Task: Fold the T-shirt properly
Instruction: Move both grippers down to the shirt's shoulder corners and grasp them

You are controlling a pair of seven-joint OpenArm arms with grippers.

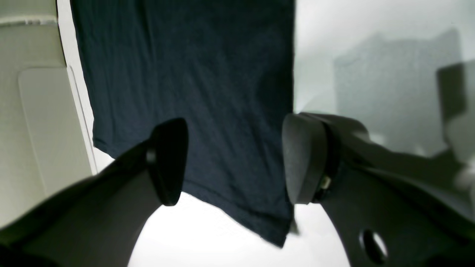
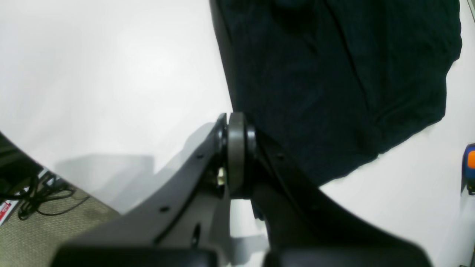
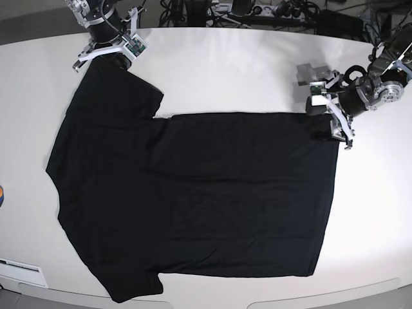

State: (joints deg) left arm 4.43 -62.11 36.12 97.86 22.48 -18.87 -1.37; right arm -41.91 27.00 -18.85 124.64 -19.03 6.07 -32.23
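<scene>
From the left wrist camera, the left gripper has its two pads spread wide apart, released, with the dark cloth of the T-shirt lying between and beyond them. A hemmed corner of the cloth ends just past the right pad, on the white table.

From the right wrist camera, the right gripper has its pads pressed flat together. Black cloth runs right up to the pads, but whether any of it is pinched cannot be told. The table is bare to the left, and a small blue and orange object sits at the right edge.

From the base camera, the T-shirt lies spread flat, plain side up, over the middle of the table. The right gripper is at the far-left sleeve; the left gripper is at the far-right hem corner.
</scene>
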